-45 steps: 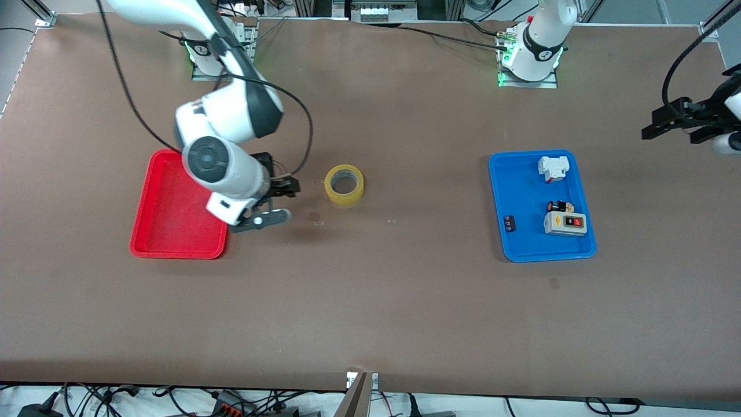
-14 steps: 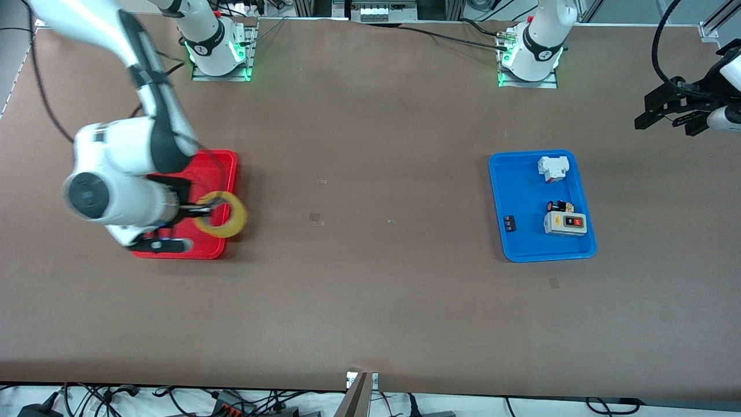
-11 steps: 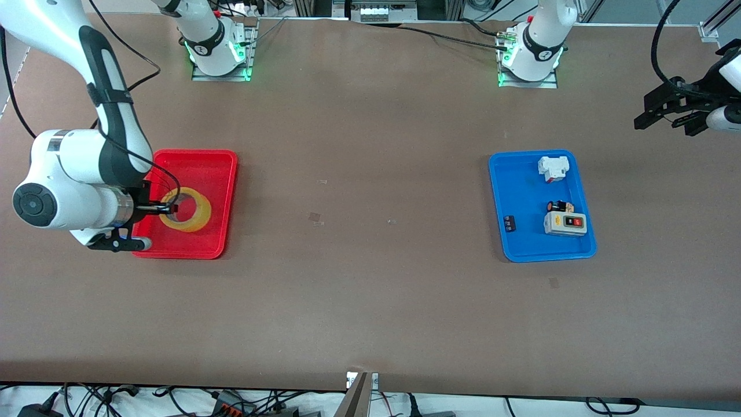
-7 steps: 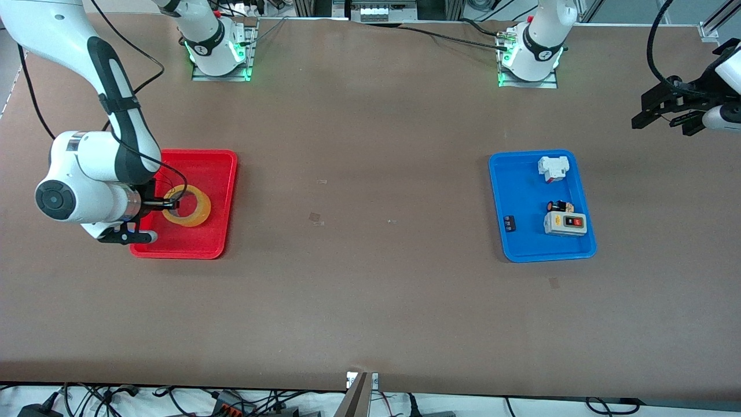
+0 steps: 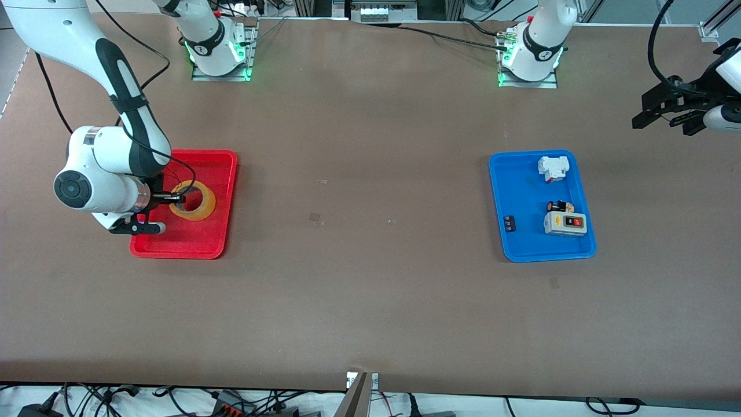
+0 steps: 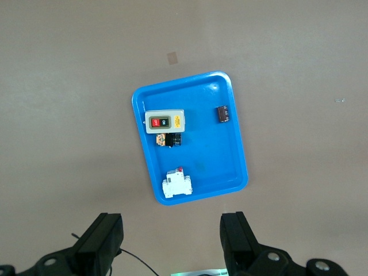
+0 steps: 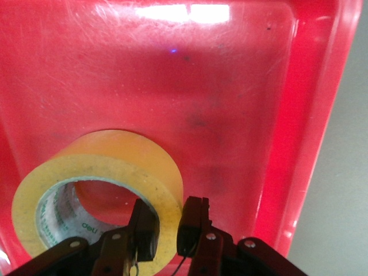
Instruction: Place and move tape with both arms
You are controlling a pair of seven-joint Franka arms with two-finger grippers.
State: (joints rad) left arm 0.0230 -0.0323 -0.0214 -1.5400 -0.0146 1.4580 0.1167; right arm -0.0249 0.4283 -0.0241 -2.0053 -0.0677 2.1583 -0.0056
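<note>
Placing step: right gripper (image 7: 165, 230) jaws pinch the tape (image 7: 95, 190) wall over the red tray (image 5: 223, 202); next calls for release, while left gripper (image 6: 172, 244), jaws wide and empty, waits above the desk (image 5: 370, 289).

Glossy red plastic tray (image 7: 299, 115) (scuffed); translucent yellow tape (image 7: 144, 167).

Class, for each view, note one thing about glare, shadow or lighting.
Right wrist view: white glare on the red tray. Front view: green lights glow at both arm bases; a soft shadow lies beside the blue tray. Left wrist view: evenly lit, with a small glare spot on the blue tray.
</note>
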